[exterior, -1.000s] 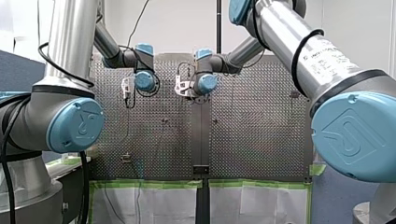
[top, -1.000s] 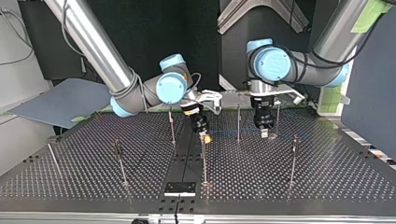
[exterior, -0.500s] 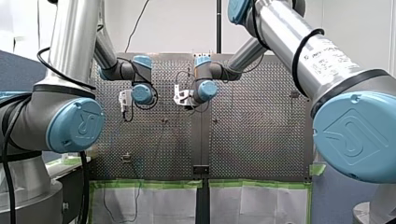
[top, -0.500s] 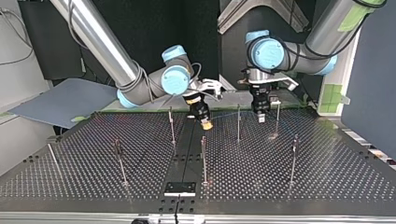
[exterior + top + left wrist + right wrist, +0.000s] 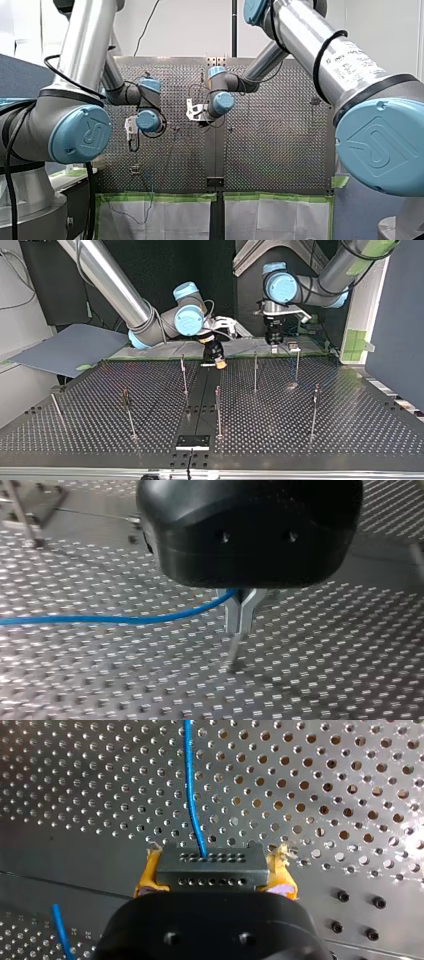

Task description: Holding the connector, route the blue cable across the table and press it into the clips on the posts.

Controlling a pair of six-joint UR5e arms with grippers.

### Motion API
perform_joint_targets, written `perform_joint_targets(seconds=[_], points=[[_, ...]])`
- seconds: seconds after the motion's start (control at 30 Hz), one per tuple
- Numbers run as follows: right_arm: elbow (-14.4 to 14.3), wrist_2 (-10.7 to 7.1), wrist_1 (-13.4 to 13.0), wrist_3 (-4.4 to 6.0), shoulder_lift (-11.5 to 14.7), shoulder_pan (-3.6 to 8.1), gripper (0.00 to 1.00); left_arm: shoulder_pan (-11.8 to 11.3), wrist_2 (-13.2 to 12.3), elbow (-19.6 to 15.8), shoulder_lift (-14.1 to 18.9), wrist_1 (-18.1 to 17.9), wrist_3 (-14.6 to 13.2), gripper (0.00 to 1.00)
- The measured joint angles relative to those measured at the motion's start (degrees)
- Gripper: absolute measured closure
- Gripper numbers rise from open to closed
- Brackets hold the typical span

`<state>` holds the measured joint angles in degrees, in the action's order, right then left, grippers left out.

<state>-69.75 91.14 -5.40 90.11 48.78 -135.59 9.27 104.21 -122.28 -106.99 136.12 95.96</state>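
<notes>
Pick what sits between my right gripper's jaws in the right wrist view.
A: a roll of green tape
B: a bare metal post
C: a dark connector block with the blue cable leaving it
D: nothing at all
C: the right wrist view shows my right gripper with its jaws closed on the dark connector, yellow pads on either side, and the blue cable running out ahead of it.

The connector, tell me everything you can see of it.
The connector is a small dark rectangular block, plastic by its look, with rows of tiny holes on the faces that show. It sits level, clamped at its ends between the yellow pads of my right pincer, over the perforated table. The blue cable leaves its front face near the middle and runs straight ahead.
</notes>
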Motion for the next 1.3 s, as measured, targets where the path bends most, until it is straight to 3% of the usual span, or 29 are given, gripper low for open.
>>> perform_joint_targets(seconds=[0.33, 0.77, 1.3], points=[[-0.15, -0.55, -0.22, 0.58, -0.14, -0.09, 1.00, -0.32, -1.88, -1.67, -2.11, -3.39, 1.23, 0.99], [-0.26, -0.54, -1.34, 1.23, -1.22, 0.81, 1.00, -0.99, -6.62, 2.20, -3.25, -4.70, 4.05, 0.99], [-0.25, -0.70, -5.40, 2.21, -1.35, 2.28, 1.00, -2.09, -6.30, 8.39, -9.98, -5.65, 4.96, 0.99]])
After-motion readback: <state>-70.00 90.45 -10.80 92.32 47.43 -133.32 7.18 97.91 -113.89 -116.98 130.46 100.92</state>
